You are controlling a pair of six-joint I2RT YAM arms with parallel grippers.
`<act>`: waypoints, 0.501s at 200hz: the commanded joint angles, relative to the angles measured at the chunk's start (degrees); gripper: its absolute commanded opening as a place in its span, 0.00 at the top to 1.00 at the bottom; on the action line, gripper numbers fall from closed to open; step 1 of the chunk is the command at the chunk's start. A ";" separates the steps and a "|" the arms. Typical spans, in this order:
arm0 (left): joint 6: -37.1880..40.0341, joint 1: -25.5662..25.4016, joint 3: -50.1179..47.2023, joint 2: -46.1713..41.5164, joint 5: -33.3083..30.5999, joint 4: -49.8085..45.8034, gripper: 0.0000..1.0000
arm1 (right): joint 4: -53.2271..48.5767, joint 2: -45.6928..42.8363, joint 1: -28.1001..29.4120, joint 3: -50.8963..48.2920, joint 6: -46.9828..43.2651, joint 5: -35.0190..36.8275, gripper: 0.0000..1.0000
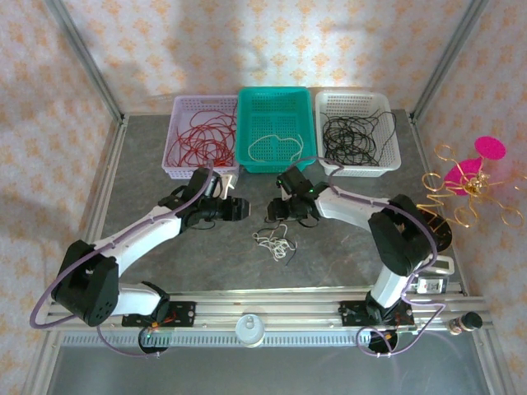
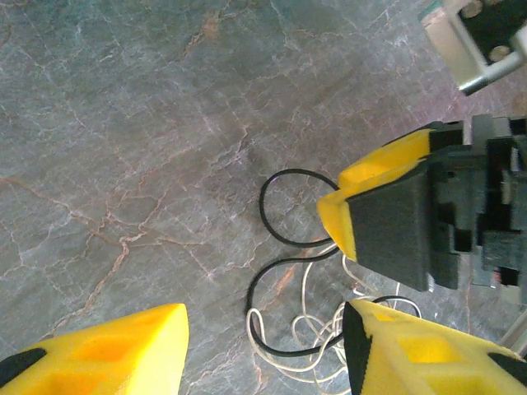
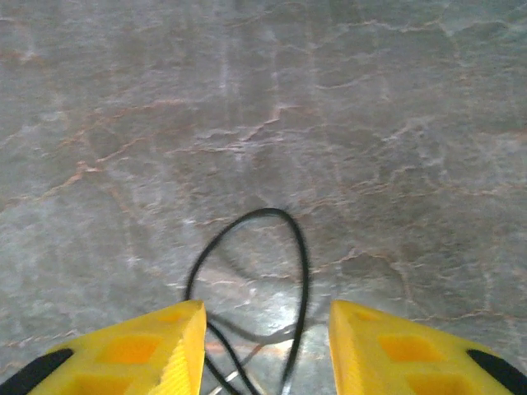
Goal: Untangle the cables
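A small clump of the cables [image 1: 274, 243], white strands with a black one through them, lies on the grey table just in front of both grippers. In the left wrist view, the black cable [image 2: 251, 296] and the white cable [image 2: 304, 291] lie between the wide-apart yellow fingers of my left gripper [image 2: 263, 337], which is open and touches neither. My right gripper [image 3: 263, 346] is open too, with a loop of black cable [image 3: 303, 263] standing between its fingers, not pinched. Seen from above, the left gripper [image 1: 240, 208] and right gripper [image 1: 275, 212] face each other closely.
Three baskets stand at the back: a purple one [image 1: 177, 123] with red cables, a teal one [image 1: 247, 123] with a white cable, and a white one [image 1: 394, 140] with black cables. A gold wire ornament with a pink top [image 1: 461, 185] stands at the right edge.
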 commanded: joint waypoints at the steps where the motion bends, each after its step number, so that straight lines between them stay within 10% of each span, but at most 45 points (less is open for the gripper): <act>1: 0.52 0.95 -0.04 -2.18 -0.86 1.01 0.46 | -2.36 0.56 -0.16 1.25 0.32 4.65 0.58; 100: -0.47 1.08 -0.26 -1.46 0.06 2.83 0.47 | -6.53 -5.72 0.11 0.07 1.67 2.73 0.63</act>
